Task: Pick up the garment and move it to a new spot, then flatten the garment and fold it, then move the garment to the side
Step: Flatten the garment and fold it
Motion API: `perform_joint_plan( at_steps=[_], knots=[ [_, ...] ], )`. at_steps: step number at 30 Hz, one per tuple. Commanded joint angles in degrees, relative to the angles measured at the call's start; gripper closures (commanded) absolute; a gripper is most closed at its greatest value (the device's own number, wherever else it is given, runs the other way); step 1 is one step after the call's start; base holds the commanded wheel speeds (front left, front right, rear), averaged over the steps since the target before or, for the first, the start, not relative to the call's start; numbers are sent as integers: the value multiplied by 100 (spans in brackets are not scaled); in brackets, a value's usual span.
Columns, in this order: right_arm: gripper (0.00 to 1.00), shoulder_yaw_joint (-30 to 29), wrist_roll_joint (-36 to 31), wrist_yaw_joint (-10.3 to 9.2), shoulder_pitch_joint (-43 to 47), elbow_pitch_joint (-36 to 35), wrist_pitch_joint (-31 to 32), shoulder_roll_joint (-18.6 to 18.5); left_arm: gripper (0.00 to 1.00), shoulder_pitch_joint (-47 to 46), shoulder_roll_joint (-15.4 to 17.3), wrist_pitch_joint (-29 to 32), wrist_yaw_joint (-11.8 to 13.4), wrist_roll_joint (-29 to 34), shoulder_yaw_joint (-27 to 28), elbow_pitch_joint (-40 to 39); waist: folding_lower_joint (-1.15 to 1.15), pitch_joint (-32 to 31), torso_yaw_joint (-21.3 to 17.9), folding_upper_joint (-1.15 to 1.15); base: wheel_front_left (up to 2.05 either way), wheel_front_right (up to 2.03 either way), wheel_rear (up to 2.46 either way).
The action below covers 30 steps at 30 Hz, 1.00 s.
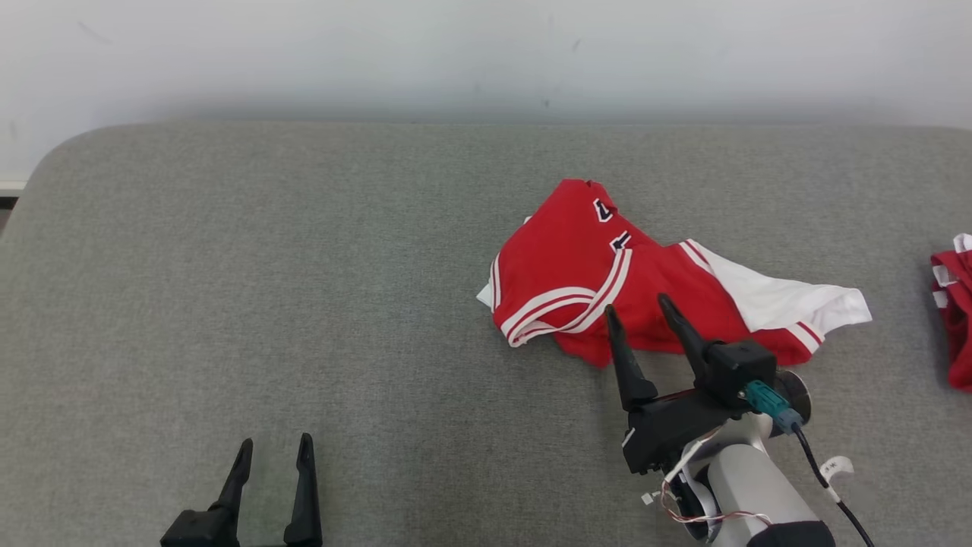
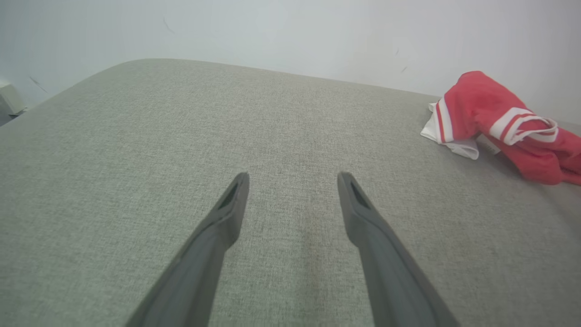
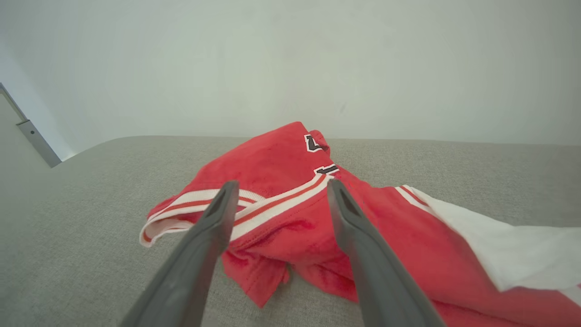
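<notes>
**Partly Seen Items**

- Garment (image 1: 577, 266): in the head view its near hem is hidden behind the right fingers (image 1: 626, 365). It is cut by the right edge in the left wrist view, and by the right and bottom edges in the right wrist view.
- Black lettering (image 1: 611, 226): folded over, unreadable.
- Second red cloth (image 1: 955, 319): cut by the head view's right edge; kind cannot be told.
- Left fingers (image 1: 304, 486): bases cut by the bottom edge.
- Right arm (image 1: 748, 486): cut by the bottom edge.
- Cable tag (image 1: 835, 465): too small to read.
- Worktop (image 1: 304, 266): near and right sides run out of the picture.
</notes>
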Motion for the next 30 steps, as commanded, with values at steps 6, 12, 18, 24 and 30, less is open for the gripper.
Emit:
perform_joint_plan(
  at_steps=[6, 12, 18, 24, 30],
  knots=[
    [0, 208, 191, -15, -345, 487, 1, -1, 0, -74, -6, -18, 28, -41, 7, -7, 0, 94, 198, 0, 0, 0, 0],
    [0, 72, 338, -15, -544, 1083, 1, 3, 0, -76, -5, -17, 46, -65, -50, -21, 0, 136, 276, 0, 0, 0, 0],
    [17, 105, 545, -15, -697, 1388, 1, 3, 0, -91, -5, -18, 60, -69, -60, -23, 0, 161, 282, 0, 0, 0, 0],
    [8, 105, 855, -15, -708, 1169, 1, 4, 0, -128, -6, -18, 50, -75, -92, -42, 0, 190, 280, 0, 0, 0, 0],
    [1, 203, 805, -15, -825, 1401, 2, 4, 0, -140, -5, -17, 41, -95, -122, -7, 0, 218, 294, 0, 0, 0, 0]
  ],
)
